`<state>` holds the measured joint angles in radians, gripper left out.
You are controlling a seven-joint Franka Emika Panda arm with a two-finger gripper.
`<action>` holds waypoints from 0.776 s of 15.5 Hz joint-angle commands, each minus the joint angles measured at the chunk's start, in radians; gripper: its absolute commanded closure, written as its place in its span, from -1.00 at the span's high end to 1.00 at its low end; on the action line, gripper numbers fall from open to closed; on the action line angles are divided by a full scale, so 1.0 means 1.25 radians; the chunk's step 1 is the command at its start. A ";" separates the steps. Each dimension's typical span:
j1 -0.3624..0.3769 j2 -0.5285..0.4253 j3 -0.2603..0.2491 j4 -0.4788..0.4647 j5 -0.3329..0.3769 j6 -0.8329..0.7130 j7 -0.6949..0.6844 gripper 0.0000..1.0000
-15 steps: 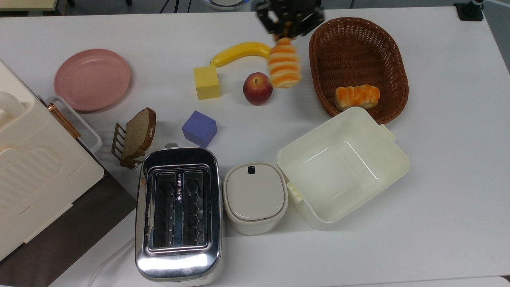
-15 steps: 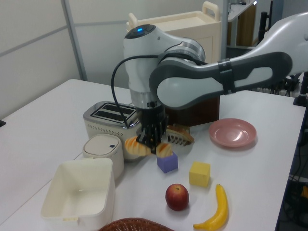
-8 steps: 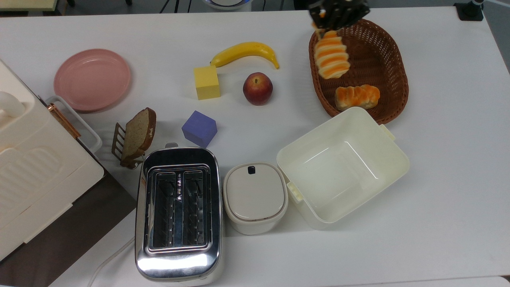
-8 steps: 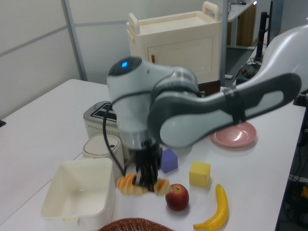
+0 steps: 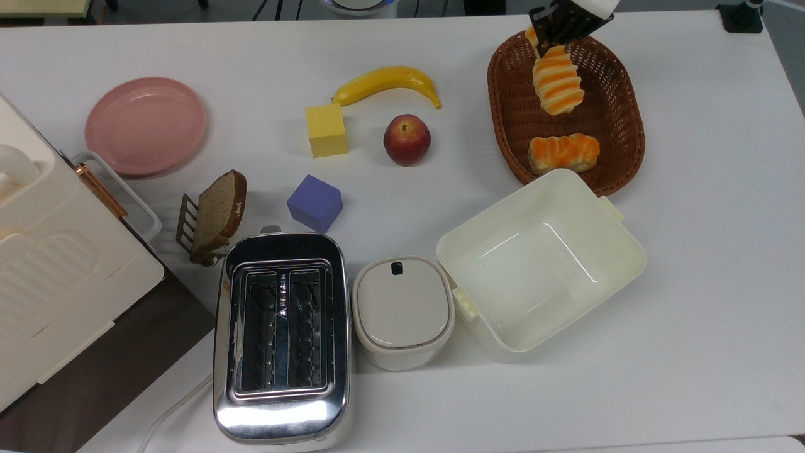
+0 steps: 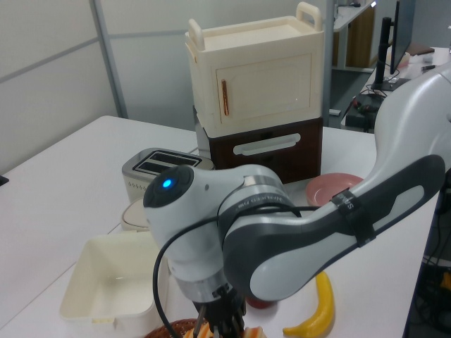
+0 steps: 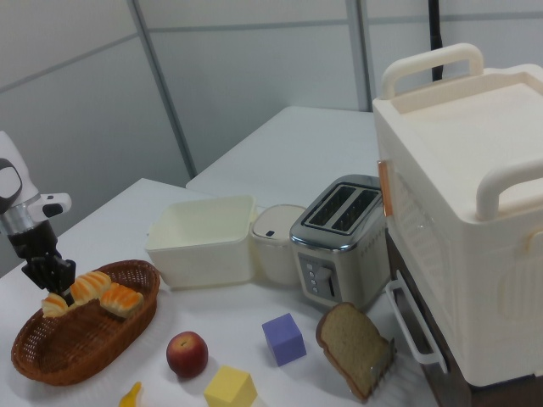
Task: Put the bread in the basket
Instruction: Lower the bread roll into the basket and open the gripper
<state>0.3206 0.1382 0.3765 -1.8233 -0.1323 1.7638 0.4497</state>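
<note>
In the top view, the gripper (image 5: pixel 546 38) is seen closed around the middle of the bread (image 5: pixel 556 78), a long ridged loaf striped orange and cream, which is held in the air over the far half of the basket (image 5: pixel 510 129), an oval bowl of dark brown woven wicker. A shorter orange braided roll (image 5: pixel 563 153) lies in the basket's near end, apart from the held loaf. A smooth cream plastic container (image 5: pixel 542 263) is set just beside the basket's near rim. A yellow banana (image 5: pixel 387 83), a red apple (image 5: pixel 407 139), a yellow cube (image 5: pixel 326 130), a purple cube (image 5: pixel 314 202), a matte pink plate (image 5: pixel 145 125) and a mirror-bright chrome toaster (image 5: pixel 281 338) are spread over the white table (image 5: pixel 692 314). In the left view, the arm's glossy white and grey shell (image 6: pixel 282 246) is shown close up, with a blue light on its joint; the cream cabinet (image 6: pixel 254 74) is seen from the front. In the right view, the bread (image 7: pixel 85 288) is seen low over the basket (image 7: pixel 81 343), and a brown-crusted bread slice (image 7: pixel 356 349) leans near the toaster (image 7: pixel 339 242). Some lettering is seen on the arm's strap.
</note>
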 commanded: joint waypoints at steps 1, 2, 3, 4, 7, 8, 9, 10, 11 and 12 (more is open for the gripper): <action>0.016 -0.001 0.013 -0.015 -0.016 0.004 0.008 -0.91; 0.020 0.005 0.015 -0.024 -0.024 0.005 0.008 -0.90; 0.021 0.007 0.024 -0.025 -0.034 0.005 0.010 -0.90; 0.021 0.013 0.040 -0.025 -0.038 0.005 0.010 -0.90; 0.020 0.018 0.046 -0.029 -0.039 0.005 0.010 -0.44; 0.018 0.020 0.046 -0.027 -0.039 0.005 0.010 0.41; 0.018 0.021 0.045 -0.027 -0.041 0.005 0.011 0.99; 0.018 0.022 0.046 -0.027 -0.047 0.005 0.012 1.00; 0.017 0.022 0.046 -0.025 -0.055 0.005 0.015 1.00; 0.016 0.022 0.045 -0.024 -0.056 0.005 0.018 1.00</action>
<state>0.3420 0.1749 0.4338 -1.8466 -0.1784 1.7639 0.4504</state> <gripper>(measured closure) 0.511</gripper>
